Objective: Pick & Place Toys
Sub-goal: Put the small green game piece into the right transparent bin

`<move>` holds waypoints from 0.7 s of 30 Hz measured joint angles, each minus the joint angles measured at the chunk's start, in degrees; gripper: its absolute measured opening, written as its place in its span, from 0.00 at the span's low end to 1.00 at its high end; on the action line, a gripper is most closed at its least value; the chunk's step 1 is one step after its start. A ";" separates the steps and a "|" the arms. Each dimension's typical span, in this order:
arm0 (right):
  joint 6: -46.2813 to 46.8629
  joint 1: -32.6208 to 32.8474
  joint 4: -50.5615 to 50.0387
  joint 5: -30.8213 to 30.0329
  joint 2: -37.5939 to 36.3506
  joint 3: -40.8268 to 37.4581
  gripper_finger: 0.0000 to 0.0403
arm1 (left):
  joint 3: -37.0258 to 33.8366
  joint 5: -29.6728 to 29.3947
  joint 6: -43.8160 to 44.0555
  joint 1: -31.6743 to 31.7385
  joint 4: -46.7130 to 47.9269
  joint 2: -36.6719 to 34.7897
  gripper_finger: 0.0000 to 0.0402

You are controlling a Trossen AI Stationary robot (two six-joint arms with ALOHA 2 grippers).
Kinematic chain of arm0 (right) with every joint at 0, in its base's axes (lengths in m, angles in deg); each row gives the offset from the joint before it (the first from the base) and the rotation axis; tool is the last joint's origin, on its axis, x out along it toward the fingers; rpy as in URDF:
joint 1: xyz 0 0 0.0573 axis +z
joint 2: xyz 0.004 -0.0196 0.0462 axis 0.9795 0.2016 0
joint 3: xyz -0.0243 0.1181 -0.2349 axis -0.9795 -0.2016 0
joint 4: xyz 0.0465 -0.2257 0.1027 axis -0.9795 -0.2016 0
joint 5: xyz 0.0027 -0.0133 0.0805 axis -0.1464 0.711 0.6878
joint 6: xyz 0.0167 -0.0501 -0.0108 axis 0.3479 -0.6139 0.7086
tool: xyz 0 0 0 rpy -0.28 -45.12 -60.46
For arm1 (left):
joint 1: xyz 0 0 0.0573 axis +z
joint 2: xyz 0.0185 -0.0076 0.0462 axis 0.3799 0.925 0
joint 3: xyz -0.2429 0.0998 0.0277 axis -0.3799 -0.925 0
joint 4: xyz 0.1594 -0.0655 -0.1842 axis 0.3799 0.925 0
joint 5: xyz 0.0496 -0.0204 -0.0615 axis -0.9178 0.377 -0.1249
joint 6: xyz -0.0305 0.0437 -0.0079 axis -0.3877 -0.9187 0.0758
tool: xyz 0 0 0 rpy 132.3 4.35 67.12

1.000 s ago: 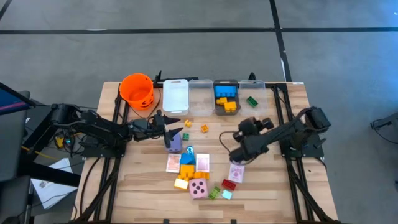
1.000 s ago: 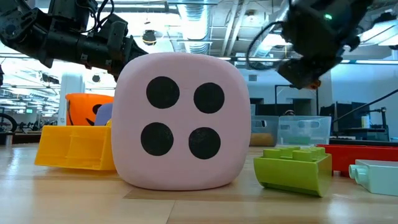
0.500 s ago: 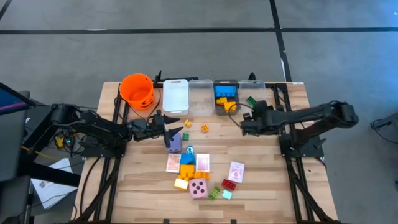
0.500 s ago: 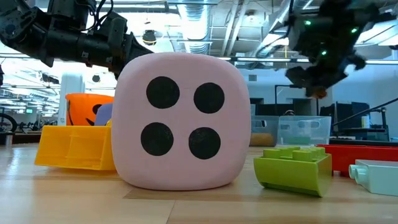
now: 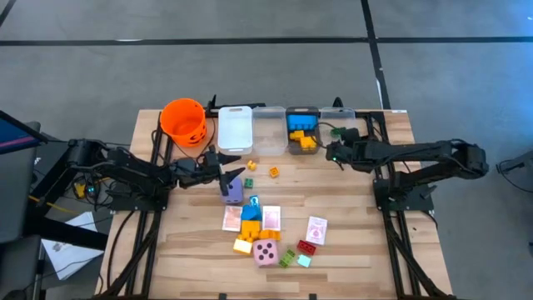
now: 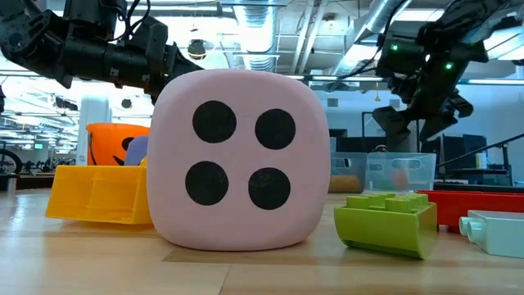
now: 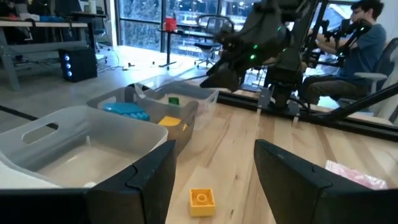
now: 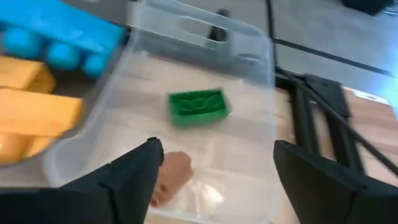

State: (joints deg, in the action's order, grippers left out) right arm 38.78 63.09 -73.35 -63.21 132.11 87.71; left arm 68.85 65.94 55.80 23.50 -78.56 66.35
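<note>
Hovering over the clear bin (image 5: 337, 127), right tool (image 5: 333, 150) released, left tool (image 5: 236, 177) released near purple die (image 5: 234, 192).

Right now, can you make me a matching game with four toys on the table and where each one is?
Things:
1. green brick
2. pink die
3. purple die
4. small yellow brick

Places:
A. alone on bare wood, near the bins
B. in the rightmost clear bin, under the right pincer
C. in the pile at the front of the table
D. just in front of the left pincer

Pairs: 1-B, 2-C, 3-D, 4-A
</note>
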 joint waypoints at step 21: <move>6.07 42.18 22.63 -8.70 6.97 0.04 0.81 | 0.00 7.72 5.29 -0.16 4.86 0.02 0.52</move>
State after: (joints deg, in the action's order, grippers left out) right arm 44.85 105.27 -50.72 -71.90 139.07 87.74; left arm 68.85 73.65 61.10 23.35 -73.70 66.38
